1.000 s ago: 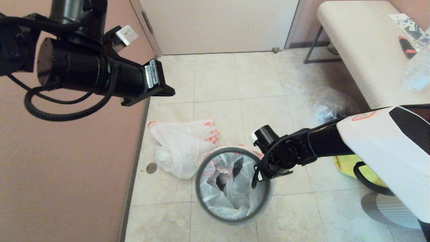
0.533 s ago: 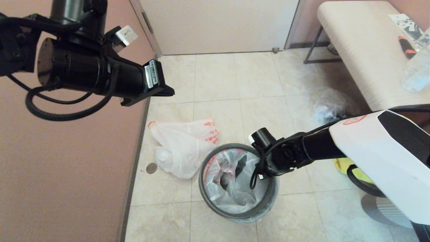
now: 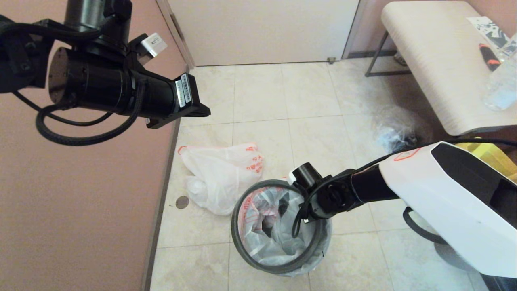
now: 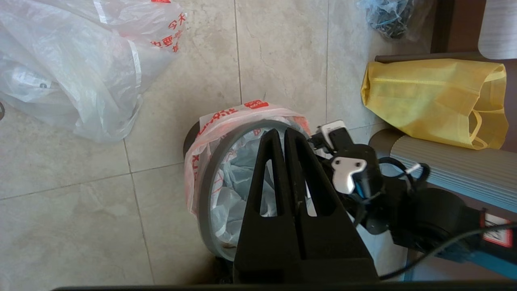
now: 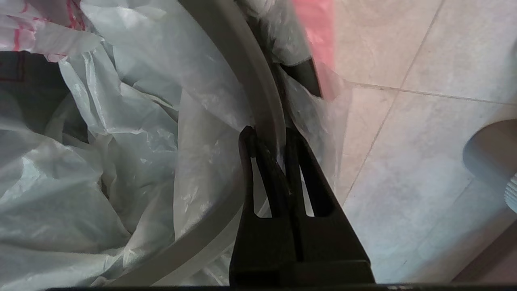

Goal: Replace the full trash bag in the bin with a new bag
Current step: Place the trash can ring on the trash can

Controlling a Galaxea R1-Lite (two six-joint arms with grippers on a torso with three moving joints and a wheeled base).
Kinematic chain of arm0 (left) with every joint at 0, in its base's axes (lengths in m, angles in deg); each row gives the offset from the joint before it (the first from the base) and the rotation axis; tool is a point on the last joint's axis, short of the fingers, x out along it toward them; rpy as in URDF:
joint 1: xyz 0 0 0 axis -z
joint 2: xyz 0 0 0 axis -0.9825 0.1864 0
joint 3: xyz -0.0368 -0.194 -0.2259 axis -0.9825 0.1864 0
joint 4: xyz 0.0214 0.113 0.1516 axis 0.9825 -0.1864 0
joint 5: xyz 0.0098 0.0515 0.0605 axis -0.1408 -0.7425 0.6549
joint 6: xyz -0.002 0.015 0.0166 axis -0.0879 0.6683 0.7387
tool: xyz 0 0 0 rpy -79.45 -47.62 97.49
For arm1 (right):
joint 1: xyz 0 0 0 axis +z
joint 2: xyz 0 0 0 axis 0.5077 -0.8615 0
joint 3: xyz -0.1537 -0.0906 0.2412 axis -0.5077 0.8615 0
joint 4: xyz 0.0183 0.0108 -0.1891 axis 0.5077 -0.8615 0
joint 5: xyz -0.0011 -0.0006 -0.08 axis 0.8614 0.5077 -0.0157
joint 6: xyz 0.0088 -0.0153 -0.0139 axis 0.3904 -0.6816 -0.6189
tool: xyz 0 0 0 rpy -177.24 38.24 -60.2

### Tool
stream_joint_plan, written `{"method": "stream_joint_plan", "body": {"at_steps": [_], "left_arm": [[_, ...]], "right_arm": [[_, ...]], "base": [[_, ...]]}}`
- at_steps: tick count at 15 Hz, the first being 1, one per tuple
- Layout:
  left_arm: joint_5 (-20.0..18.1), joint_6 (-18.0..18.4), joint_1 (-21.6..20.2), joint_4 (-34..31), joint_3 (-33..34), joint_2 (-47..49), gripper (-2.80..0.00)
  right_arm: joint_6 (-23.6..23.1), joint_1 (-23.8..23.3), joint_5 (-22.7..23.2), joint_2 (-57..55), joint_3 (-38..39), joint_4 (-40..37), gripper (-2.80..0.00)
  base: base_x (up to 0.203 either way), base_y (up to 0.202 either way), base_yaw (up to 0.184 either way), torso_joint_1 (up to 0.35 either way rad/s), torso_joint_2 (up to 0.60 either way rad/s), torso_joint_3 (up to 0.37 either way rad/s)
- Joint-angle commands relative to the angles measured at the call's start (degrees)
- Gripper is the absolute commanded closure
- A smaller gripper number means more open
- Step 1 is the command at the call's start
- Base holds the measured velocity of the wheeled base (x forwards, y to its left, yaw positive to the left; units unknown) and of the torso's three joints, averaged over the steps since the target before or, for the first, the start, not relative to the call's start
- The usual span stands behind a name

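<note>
Pretty far along, I'd say: the full trash bag [image 3: 220, 178] lies on the floor tiles [image 3: 315, 93] beside the bin [image 3: 278, 230], new bag [image 3: 266, 226] lining it. Right gripper [image 5: 270, 139] pinches the grey hoop [image 3: 242, 242] at the rim, not seated yet. Left gripper [image 4: 281, 137] hangs above, jaws pressed together.

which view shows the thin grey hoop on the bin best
The head view: the thin grey hoop shows almost whole, sitting tilted over the small round dark-grey bin. The left wrist view shows part of it behind the shut left gripper. The right wrist view shows only a short arc at the right gripper.
</note>
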Motion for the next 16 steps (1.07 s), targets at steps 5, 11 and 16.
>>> {"method": "stream_joint_plan", "body": {"at_steps": [5, 11, 16], "left_arm": [[0.0, -0.2, 0.0, -0.2, 0.0, -0.4, 0.0], [0.0, -0.2, -0.1, -0.1, 0.0, 0.0, 0.0], [0.0, -0.2, 0.0, -0.1, 0.0, 0.4, 0.0]], "right_arm": [[2.3, 1.4, -4.2, 5.4, 5.9, -0.1, 0.0], [2.3, -0.4, -4.3, 3.7, 6.2, 0.3, 0.0], [1.9, -1.5, -4.2, 1.5, 5.7, 2.7, 0.0]], "base": [[0.0, 0.0, 0.0, 0.0, 0.0, 0.0], [0.0, 0.0, 0.0, 0.0, 0.0, 0.0], [0.0, 0.0, 0.0, 0.0, 0.0, 0.0]]}}
